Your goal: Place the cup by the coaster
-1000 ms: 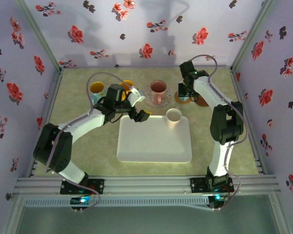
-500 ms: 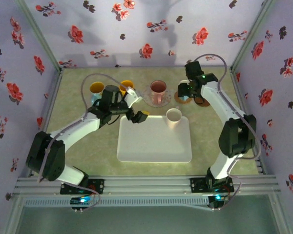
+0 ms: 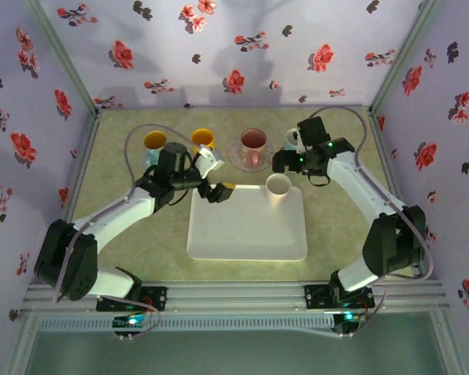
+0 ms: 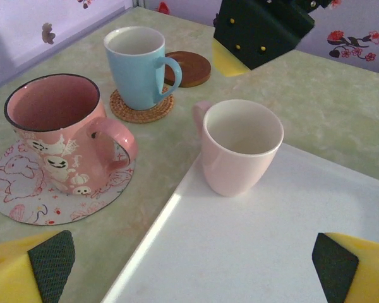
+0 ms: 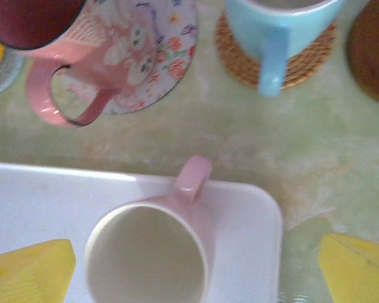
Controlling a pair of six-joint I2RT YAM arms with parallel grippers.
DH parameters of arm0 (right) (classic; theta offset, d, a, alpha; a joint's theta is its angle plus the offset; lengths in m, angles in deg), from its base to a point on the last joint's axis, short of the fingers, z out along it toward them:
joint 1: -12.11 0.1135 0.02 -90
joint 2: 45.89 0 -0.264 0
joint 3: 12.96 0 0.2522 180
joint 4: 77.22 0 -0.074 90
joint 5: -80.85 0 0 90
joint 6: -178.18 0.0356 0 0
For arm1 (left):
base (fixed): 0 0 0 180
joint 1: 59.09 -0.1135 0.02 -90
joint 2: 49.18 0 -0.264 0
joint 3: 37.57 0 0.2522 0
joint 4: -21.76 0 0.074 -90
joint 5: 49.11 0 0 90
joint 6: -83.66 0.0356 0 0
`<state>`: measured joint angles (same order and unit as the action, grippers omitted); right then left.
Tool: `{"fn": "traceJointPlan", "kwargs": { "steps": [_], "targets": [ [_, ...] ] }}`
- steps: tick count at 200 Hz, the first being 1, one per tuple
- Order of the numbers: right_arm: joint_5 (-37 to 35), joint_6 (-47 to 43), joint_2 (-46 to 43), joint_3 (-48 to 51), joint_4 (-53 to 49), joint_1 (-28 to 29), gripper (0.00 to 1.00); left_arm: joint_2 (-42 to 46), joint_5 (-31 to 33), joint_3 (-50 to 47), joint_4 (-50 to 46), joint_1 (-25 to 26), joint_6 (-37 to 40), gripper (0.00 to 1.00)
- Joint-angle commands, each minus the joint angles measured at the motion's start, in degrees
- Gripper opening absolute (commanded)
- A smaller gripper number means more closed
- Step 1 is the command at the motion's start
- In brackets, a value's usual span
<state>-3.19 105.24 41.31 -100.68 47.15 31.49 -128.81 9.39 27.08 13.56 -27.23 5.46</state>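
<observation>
The right gripper (image 5: 196,271) hangs released and empty above the pale pink cup (image 5: 145,262) on the white tray (image 5: 38,202), the left gripper (image 4: 196,268) released too.

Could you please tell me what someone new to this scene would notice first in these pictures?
Probably the pale pink cup standing alone at the far right corner of the white tray. Just beyond it on the table, a pink mug with cartoon ghosts sits on a round printed mat, and a blue cup sits on a woven coaster beside a bare brown coaster.
</observation>
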Motion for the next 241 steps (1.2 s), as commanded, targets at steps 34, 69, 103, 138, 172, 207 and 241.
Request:
{"fn": "traceJointPlan", "kwargs": {
  "steps": [34, 69, 103, 138, 172, 207, 241],
  "targets": [
    [10.84, 0.15, 2.19, -0.05, 5.39, 0.95, 1.00, 1.67, 0.83, -1.05, 1.34, -0.21, -1.31, 1.00],
    [12.16, -0.13, 7.91, -4.46, 2.86, 1.23, 1.00, 1.85, 1.18, -1.15, 0.86, -0.13, -1.31, 1.00],
    [11.43, 0.58, 10.71, -5.35, 1.66, 1.37, 1.00, 1.94, 1.76, -1.24, 0.68, -0.13, -1.24, 1.00],
    [13.74, 1.53, 11.07, -4.30, 1.35, 1.53, 1.00, 1.46, 1.81, -1.08, 0.68, -0.12, -1.33, 1.00],
    [15.65, 2.22, 10.13, -2.08, 1.26, 1.80, 1.00, 0.75, 1.71, -0.55, 0.85, -0.04, -1.24, 1.00],
    [15.75, 3.14, 9.06, -0.29, 0.92, 1.98, 1.00, 0.38, 1.62, -0.36, 1.12, 0.13, -1.33, 1.00],
    [16.41, 4.44, 7.19, 1.54, 0.61, 2.16, 1.00, 0.57, 1.62, -0.64, 1.03, 0.33, -1.33, 1.00]
  ]
}}
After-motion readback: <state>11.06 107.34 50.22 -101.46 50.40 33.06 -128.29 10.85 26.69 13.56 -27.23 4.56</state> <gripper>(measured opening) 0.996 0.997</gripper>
